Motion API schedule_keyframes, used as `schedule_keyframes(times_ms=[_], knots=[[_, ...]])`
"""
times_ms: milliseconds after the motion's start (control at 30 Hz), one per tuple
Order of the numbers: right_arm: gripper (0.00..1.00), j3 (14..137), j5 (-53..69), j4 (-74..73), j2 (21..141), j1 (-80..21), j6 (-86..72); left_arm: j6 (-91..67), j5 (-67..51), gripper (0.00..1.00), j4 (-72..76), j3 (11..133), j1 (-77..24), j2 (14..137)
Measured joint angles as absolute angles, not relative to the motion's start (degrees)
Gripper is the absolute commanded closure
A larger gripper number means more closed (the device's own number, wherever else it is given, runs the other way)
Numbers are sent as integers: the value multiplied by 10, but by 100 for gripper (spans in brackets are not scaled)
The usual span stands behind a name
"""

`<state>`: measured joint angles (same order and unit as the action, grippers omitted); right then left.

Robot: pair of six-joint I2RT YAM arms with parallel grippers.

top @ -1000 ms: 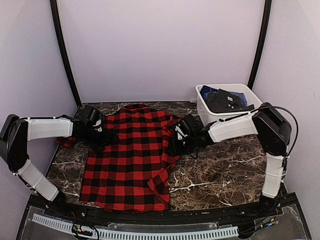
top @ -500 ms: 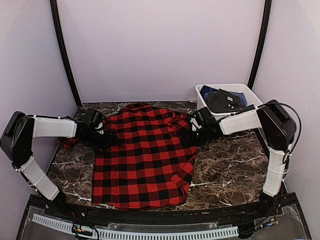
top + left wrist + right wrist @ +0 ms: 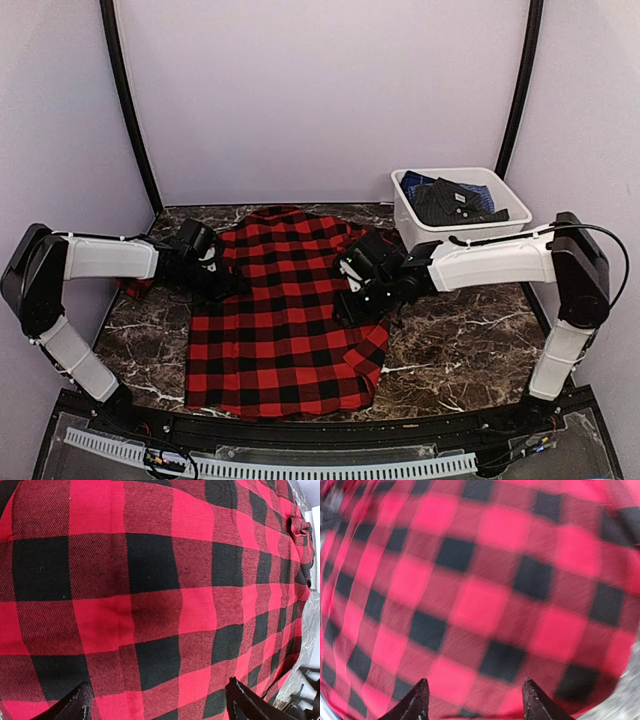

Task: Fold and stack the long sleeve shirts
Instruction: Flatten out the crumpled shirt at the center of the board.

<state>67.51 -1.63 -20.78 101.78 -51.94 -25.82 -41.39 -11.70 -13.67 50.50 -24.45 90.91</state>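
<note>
The table (image 3: 460, 340) has a dark brown top veined with white, like marble. A red-and-black check shirt (image 3: 280, 320) lies spread flat over its left and middle part, with the collar toward the far wall, the hem close to the near edge and the right side rumpled. A white plastic tub (image 3: 408, 222) holding dark cloth stands on the table's far right corner, close to the shirt's far right shoulder.

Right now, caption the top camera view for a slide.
Open left gripper and right gripper over a red-and-black flannel shirt spread on the marble table; white tub of dark clothes back right.
</note>
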Motion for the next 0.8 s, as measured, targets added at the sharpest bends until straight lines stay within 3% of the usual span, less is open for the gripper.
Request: schedule_keyframes(times_ms=[333, 667, 800], knots=[[45, 677, -136, -330, 1037, -667, -334, -414, -118, 9, -140, 475, -248, 851], [46, 689, -177, -349, 1082, -690, -397, -414, -122, 9, -140, 454, -249, 842], [55, 694, -189, -346, 1089, -690, -413, -414, -122, 9, -139, 447, -249, 842]])
